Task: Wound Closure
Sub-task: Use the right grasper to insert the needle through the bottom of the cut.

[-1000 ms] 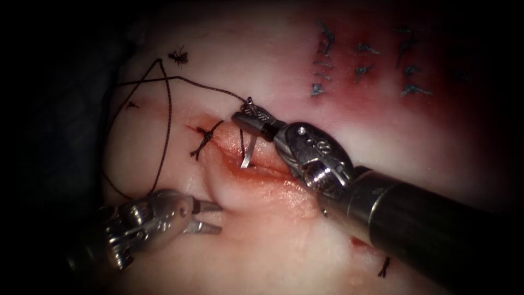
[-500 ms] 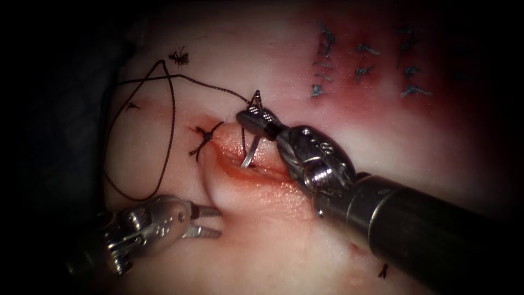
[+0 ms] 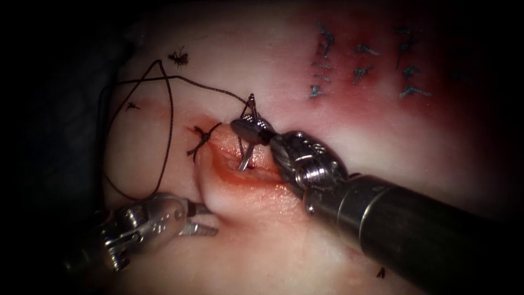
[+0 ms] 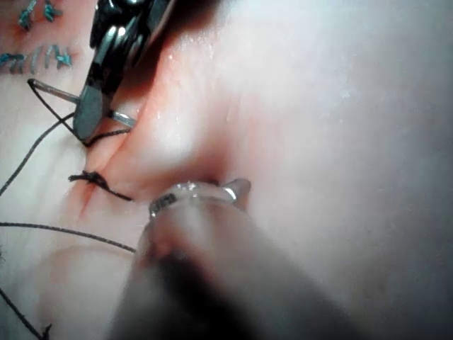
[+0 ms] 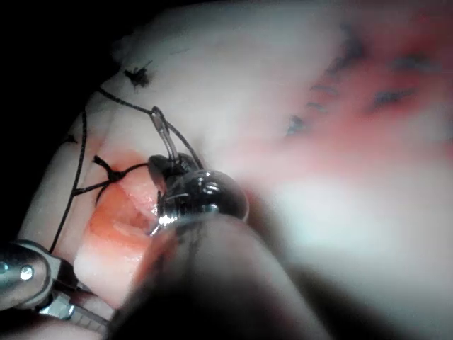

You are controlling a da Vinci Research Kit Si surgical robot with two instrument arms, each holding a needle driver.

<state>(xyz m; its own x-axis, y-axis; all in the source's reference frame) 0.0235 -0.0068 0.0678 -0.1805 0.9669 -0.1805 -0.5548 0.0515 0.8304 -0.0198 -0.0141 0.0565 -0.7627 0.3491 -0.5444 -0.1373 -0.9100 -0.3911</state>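
**Needle held in the cut, one stitch tied**

The tissue is the biggest thing here, with the cut running out from under the right tool. That tool's jaws are clamped on the needle near its tail end. The tail pokes up above the jaws, where the thread joins it. The rest of the curve drops below them into the cut, its point at or in the red fluid on the cut's floor; whether it has bitten tissue I cannot tell.

The left tool sits well below and to the left of the right tool. Its jaws are slightly apart and press against the lower lip of the cut, holding nothing that I can see.

As a judgement: one knot is tied just left of the right tool's jaws. The open stretch under those jaws is yet to be closed. The thread lies in a loose loop further left.

The left wrist view adds the right tool side-on, with the needle crossing its jaws. The right wrist view gives the needle's tail standing clear above the jaws.
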